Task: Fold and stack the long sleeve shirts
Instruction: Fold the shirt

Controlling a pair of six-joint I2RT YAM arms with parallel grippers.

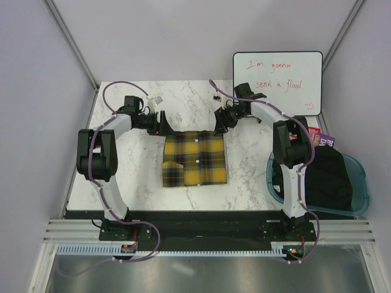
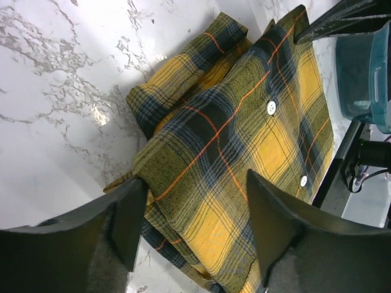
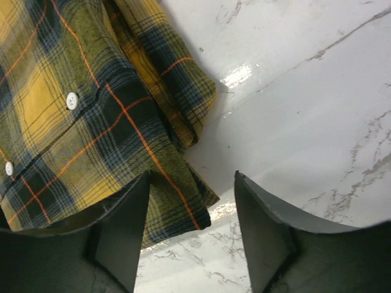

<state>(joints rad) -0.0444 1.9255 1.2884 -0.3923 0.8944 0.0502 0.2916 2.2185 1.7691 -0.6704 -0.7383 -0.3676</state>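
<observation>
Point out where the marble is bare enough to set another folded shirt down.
Bare marble table lies between the plaid shirt and the left arm, and between it and the right arm; a narrower strip runs along the near edge. Crowded: the shirt's far corners, at the left pincer and right pincer.

Top camera overhead, facing down; both wrist cameras close, sharing shirt (image 1: 195, 159).

The left gripper (image 2: 194, 186) stands with jaws apart over the folded plaid shirt (image 2: 244, 122) on the marble table (image 2: 61, 91).
</observation>
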